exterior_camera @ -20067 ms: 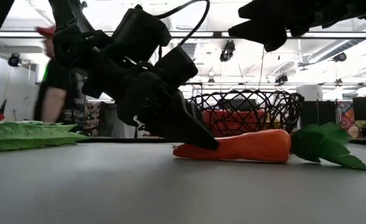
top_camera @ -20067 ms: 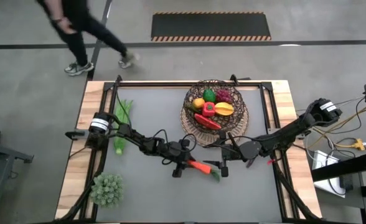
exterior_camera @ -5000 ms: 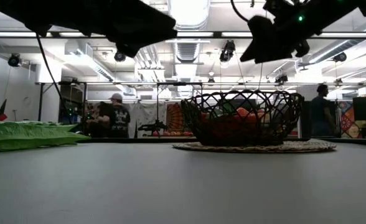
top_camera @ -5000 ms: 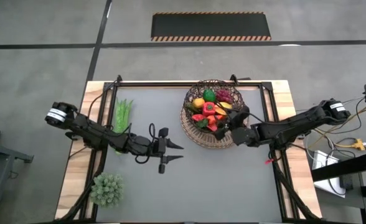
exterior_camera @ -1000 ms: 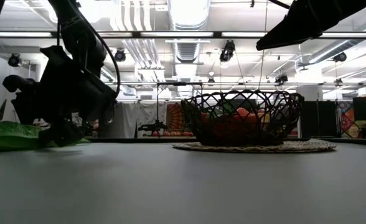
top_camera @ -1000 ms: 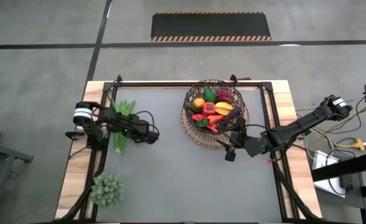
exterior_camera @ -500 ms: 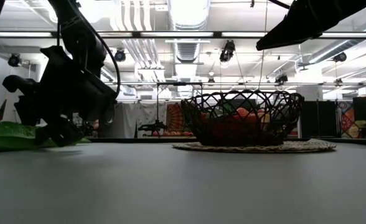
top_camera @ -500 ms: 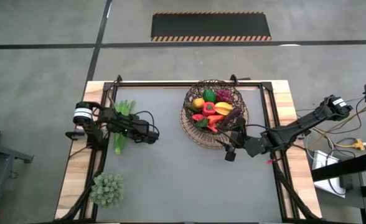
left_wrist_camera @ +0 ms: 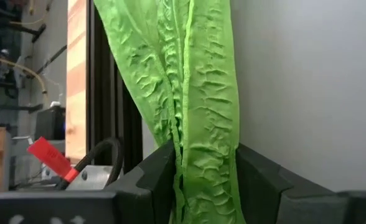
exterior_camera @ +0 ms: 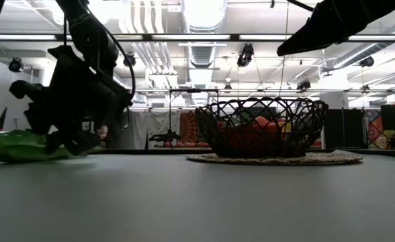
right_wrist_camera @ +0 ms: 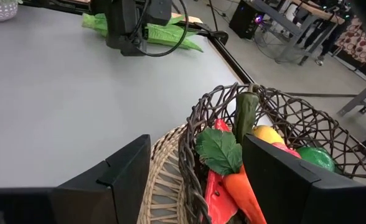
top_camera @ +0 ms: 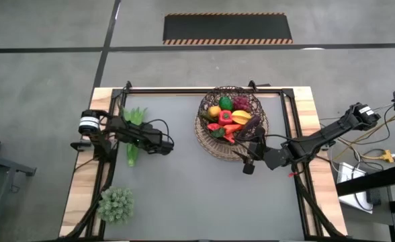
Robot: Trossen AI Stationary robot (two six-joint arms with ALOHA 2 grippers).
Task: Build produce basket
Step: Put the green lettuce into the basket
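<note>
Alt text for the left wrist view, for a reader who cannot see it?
The left pincer closes on a long crinkled green leaf vegetable lying on the grey table. Beside it run a dark frame rail and the table's wooden edge.

no readable text, labels or signs

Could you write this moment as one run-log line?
left gripper: closed on green leaf vegetable | right gripper: open beside basket

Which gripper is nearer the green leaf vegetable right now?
Left. The left gripper has its fingers either side of the green leaf vegetable at the table's left edge; the right gripper hangs beside the basket, far across.
</note>
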